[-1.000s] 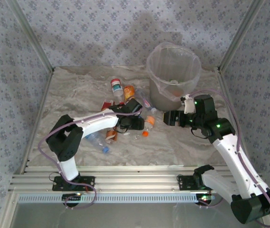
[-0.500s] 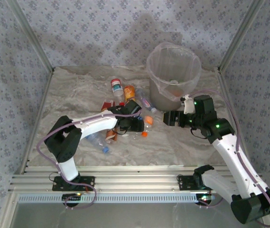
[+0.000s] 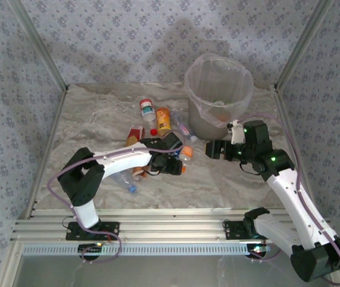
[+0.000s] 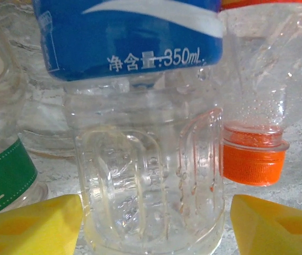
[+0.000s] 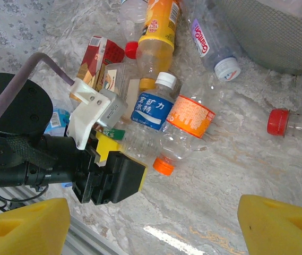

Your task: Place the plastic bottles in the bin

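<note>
Several plastic bottles lie in a heap left of the bin (image 3: 217,95). My left gripper (image 3: 171,163) is open, its yellow fingertips (image 4: 31,226) on either side of the base of a clear blue-labelled bottle (image 4: 145,175), with a thin gap on each side. The same bottle (image 5: 152,109) lies beside an orange-labelled, orange-capped one (image 5: 190,118). My right gripper (image 5: 153,223) hangs open and empty above bare table, in front of the bin (image 5: 278,37). Farther back lie an orange juice bottle (image 3: 163,118) and a white red-capped one (image 3: 147,109).
A red carton (image 3: 135,133) lies at the heap's left edge. A blue-capped bottle (image 3: 125,178) rests under the left forearm. A white-capped clear bottle (image 5: 210,45) and a red-capped one (image 5: 279,122) lie near the bin's foot. Frame posts bound the table's sides.
My left gripper has slid a little towards the near side along the heap and its jaws have spread slightly around the bottle's base. The right arm has stayed still.
</note>
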Robot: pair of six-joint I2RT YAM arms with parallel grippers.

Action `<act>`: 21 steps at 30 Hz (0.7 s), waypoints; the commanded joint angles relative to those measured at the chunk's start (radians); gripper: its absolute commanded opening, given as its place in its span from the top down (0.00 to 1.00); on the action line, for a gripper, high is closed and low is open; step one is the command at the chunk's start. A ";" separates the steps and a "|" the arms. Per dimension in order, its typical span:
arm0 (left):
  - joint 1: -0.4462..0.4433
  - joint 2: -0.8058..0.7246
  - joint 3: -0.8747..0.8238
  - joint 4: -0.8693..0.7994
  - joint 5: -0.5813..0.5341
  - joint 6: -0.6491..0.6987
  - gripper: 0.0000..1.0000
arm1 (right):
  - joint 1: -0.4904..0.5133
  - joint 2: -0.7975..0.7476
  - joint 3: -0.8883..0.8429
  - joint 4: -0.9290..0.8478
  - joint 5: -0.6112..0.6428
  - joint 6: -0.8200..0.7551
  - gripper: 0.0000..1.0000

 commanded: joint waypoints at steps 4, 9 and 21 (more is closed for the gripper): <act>0.015 0.028 0.026 -0.003 -0.007 -0.001 0.25 | 0.006 -0.012 -0.019 0.011 0.004 0.006 0.15; 0.020 0.057 0.056 -0.010 -0.002 0.012 0.23 | 0.005 -0.018 -0.025 0.008 0.010 0.007 0.15; 0.029 0.061 0.046 -0.010 0.010 0.016 0.28 | 0.005 -0.005 -0.043 0.027 0.008 -0.002 0.16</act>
